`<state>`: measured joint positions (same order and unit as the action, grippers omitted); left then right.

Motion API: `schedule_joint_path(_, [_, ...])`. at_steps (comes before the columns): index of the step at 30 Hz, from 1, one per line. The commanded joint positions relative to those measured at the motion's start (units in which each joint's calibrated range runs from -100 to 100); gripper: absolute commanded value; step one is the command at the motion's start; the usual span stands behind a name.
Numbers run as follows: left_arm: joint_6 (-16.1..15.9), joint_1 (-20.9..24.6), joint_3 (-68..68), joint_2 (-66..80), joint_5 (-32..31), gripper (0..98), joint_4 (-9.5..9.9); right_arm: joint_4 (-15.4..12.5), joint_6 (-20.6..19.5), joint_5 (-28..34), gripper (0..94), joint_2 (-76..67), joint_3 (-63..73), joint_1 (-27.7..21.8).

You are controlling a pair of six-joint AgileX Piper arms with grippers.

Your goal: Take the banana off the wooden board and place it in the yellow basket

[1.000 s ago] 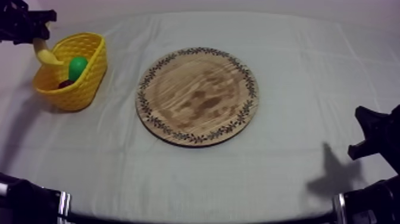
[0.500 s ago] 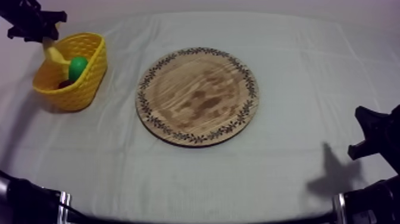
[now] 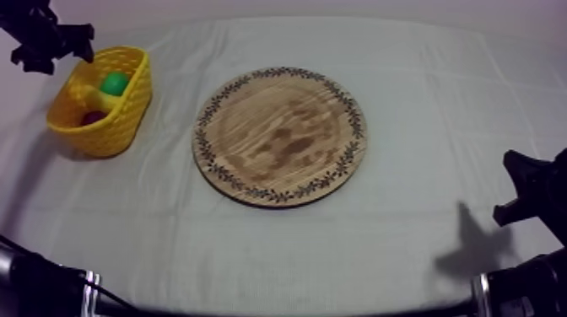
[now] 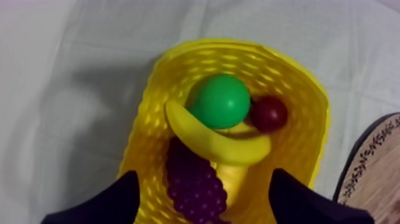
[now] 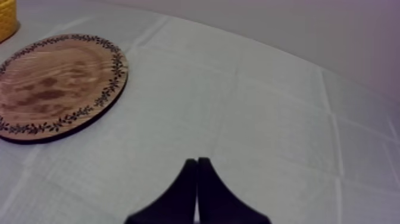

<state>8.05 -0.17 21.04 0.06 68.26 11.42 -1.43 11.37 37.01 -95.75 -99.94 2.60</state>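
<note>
Four fruits share the basket at far left: the banana lies curved across its middle, touching the pear, with the small red fruit and grapes just beside. Left gripper hovers above the basket, fingers apart around nothing. Right gripper sits near right, fingers together. Board lies mid-table.

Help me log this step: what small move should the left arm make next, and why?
Probably raise the left gripper straight up, clear of the yellow basket: the banana already lies inside it, across the grapes, and the open fingers hold nothing.
</note>
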Motion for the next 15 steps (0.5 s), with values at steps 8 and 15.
schedule_joint_path(8, [-0.53, -0.42, 0.3, 1.6, 0.06, 78.6, -0.16, -0.01, -0.01, 0.0, 0.3, 0.0, 0.05, 0.0])
schedule_joint_path(15, [-0.95, -0.64, 0.32, 4.33, 0.05, 52.3, -0.06, -0.01, -0.01, 0.0, 0.3, 0.0, 0.05, 0.0])
